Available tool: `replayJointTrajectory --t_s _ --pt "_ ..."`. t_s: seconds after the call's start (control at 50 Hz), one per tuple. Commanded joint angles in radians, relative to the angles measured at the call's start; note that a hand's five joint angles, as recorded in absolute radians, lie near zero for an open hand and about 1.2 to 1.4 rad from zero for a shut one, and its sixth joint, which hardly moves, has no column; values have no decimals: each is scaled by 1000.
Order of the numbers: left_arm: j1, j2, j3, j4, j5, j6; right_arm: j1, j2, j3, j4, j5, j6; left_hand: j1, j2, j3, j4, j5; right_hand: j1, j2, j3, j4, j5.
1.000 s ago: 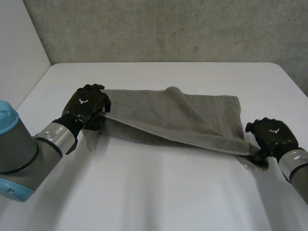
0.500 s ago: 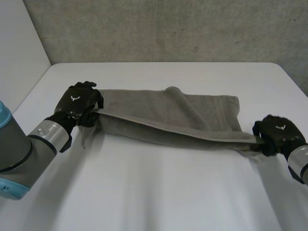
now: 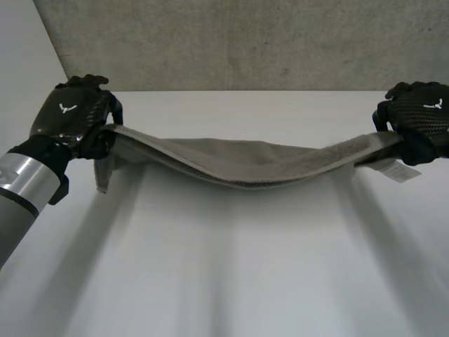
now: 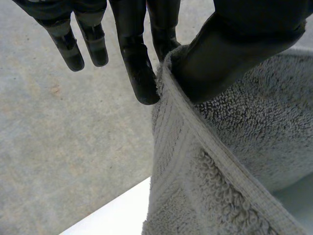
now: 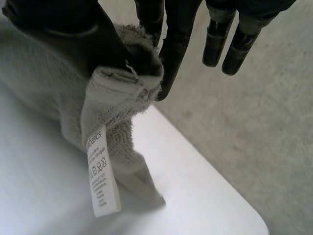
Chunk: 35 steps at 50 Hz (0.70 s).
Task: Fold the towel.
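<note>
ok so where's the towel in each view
Head view: the towel hangs stretched between the left hand and the right hand, sagging in the middle.
Left wrist view: the towel is pinched by a corner at the left hand's thumb.
Right wrist view: the towel is bunched in the right hand's pinch, label dangling.
Shared landmark: the white table.

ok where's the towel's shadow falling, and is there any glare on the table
head view: the towel throws soft, pale streaks on the white table, running toward the camera, with no hard glare spot. right wrist view: a soft shadow lies on the table under the hanging corner and its care label.
</note>
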<state>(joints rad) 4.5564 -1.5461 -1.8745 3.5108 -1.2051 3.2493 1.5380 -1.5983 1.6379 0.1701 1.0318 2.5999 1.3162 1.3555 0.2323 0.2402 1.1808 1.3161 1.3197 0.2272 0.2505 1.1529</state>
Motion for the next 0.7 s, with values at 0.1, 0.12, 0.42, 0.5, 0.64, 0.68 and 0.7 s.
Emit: replayJointTrajectory --t_s 0.1,0.12,0.42,0.5,0.64,0.68,0.7 --pt "-2 -221 -18 22 -8 76 90 287 -20 12 195 -222 80 41 -58 -66 41 80 77 -53 -76 69" --pt "-3 -259 -12 20 -8 108 100 323 -15 -25 217 -190 80 41 -58 -66 41 80 77 -53 -76 69" --pt "-10 -353 -9 20 -71 277 113 336 76 -271 267 226 2 -37 -58 -66 -37 80 77 -53 -76 69" --pt "-10 -358 -12 19 -103 282 114 327 92 -271 252 229 -309 -348 -58 -66 -348 80 77 -53 -76 69" --pt "-10 -365 -22 11 -185 283 113 322 108 -271 246 229 -524 -564 -58 -66 -563 80 77 -53 -76 69" --pt "-10 -358 -34 13 -209 283 109 316 111 -271 248 229 -539 -578 -58 -66 -578 80 77 -53 -76 69" --pt "-10 -358 -34 13 -209 283 105 304 114 -270 246 227 -539 -578 -58 -66 -578 80 77 -53 -76 69"
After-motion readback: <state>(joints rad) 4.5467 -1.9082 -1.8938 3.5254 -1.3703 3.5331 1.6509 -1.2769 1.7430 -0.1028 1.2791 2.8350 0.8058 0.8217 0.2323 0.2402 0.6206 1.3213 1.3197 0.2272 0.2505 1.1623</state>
